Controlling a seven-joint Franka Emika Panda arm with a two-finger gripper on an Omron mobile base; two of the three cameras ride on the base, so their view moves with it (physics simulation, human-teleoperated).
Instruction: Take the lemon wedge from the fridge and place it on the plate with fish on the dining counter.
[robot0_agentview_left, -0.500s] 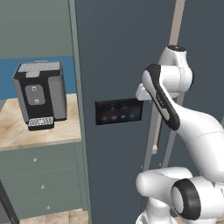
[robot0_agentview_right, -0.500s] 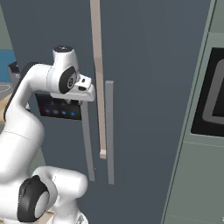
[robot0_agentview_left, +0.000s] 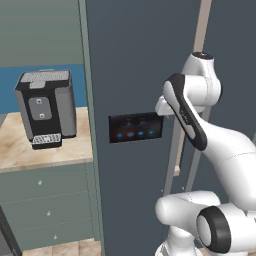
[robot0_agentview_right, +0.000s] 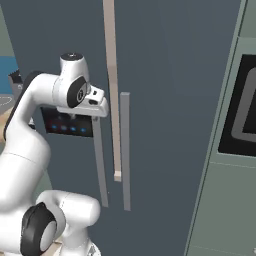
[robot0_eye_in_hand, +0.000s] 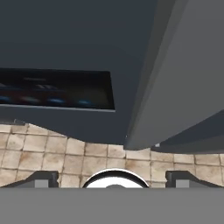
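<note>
The tall dark slate-grey fridge (robot0_agentview_left: 135, 65) stands right in front of me with its doors shut. On the left door is a black panel (robot0_agentview_left: 136, 128) with small blue lights. My gripper (robot0_agentview_right: 96, 109) hovers at the top of the left door's long grey handle (robot0_agentview_right: 99, 165). It points down along the door. In the hand view the gripper (robot0_eye_in_hand: 112, 177) is open, its tips wide apart, and the handle (robot0_eye_in_hand: 175, 87) runs ahead of it above the tiled floor. The lemon wedge, the blue plate, the fish and the dining counter are out of view.
A black coffee machine (robot0_agentview_left: 45, 107) sits on a light wooden top (robot0_agentview_left: 45, 152) left of the fridge. A grey-green cabinet with a microwave (robot0_agentview_right: 240, 110) stands on the right. A thin beige strip (robot0_agentview_right: 112, 90) runs down between the fridge doors, next to the right door's handle (robot0_agentview_right: 125, 150).
</note>
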